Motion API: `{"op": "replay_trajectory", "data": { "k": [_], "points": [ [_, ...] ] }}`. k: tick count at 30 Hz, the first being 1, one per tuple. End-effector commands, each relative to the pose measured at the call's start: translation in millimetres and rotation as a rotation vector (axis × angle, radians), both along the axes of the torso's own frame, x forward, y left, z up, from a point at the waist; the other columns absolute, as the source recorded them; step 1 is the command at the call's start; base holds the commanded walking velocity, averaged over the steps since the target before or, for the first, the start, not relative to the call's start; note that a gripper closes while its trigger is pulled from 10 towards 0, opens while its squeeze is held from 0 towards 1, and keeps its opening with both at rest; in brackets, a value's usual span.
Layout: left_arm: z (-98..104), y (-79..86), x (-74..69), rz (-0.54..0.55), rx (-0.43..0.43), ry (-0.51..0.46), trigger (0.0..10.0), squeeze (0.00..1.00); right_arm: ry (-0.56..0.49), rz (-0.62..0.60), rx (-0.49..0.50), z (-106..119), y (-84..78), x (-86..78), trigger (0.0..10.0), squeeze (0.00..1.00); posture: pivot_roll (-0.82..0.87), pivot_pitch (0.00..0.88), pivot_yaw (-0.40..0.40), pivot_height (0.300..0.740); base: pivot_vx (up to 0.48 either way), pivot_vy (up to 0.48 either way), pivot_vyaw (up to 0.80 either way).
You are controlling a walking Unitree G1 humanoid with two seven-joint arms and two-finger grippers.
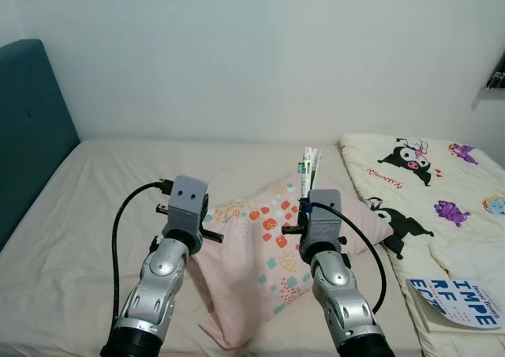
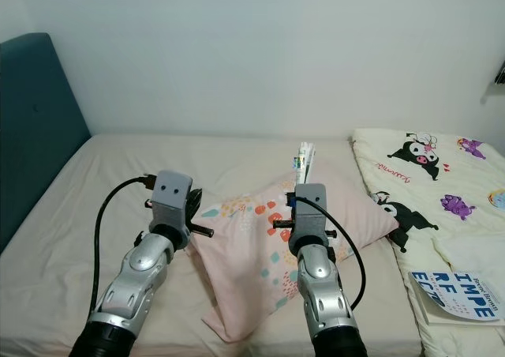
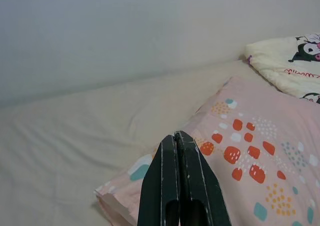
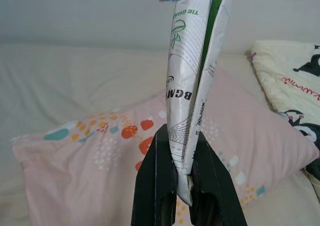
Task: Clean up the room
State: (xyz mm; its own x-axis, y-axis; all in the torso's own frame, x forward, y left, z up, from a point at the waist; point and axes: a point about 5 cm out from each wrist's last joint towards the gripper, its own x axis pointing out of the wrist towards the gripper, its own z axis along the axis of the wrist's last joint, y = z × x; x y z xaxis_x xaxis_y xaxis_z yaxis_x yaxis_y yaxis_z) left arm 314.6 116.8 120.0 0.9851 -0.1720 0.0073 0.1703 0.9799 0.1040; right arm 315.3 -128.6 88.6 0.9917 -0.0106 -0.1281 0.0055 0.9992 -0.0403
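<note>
Right gripper [image 4: 182, 186] above the pillow [image 1: 272, 250] — I see jaws clamped on a folded packet [image 4: 192, 86]; left gripper [image 3: 177, 186] jaws closed, empty.

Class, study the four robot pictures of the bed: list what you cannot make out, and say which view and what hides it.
- Folded packet in the right gripper: top cut off by the right wrist view's edge; print too small in head views.
- Book: title slanted and hard to read in the left eye view.
- Pink pillow: partly hidden behind both arms.
- Left gripper: fingers shut, base cropped by the left wrist view's edge.
</note>
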Motion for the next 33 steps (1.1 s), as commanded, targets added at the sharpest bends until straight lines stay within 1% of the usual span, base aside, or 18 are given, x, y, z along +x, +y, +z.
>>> {"op": "replay_trajectory", "data": {
  "k": [1,4,25,33],
  "points": [
    [-4,-1.7,0.2,-0.006,0.007,0.012,10.0,0.0,0.042,-0.015,-0.004,-7,-3.1,-1.4,10.0,0.0,0.01,0.0,-0.075,0.74,0.0,0.0,0.0],
    [-4,-1.3,0.3,-0.002,0.008,0.012,10.0,0.0,0.063,-0.024,-0.018,-10,-4.5,-1.7,10.0,0.0,0.01,0.0,-0.075,0.74,0.0,0.0,0.0],
    [-8,-0.1,-5.5,0.001,0.011,0.027,10.0,0.0,0.095,-0.027,-0.027,-17,-4.9,-8.3,10.0,0.0,0.02,0.0,-0.073,0.74,0.0,0.0,-0.8],
    [-9,0.5,-7.8,0.006,0.011,0.031,10.0,0.0,0.098,-0.015,-0.031,-17,-3.4,-6.9,10.0,0.0,0.02,0.002,-0.076,0.74,0.0,0.0,-0.8]
  ]
}}
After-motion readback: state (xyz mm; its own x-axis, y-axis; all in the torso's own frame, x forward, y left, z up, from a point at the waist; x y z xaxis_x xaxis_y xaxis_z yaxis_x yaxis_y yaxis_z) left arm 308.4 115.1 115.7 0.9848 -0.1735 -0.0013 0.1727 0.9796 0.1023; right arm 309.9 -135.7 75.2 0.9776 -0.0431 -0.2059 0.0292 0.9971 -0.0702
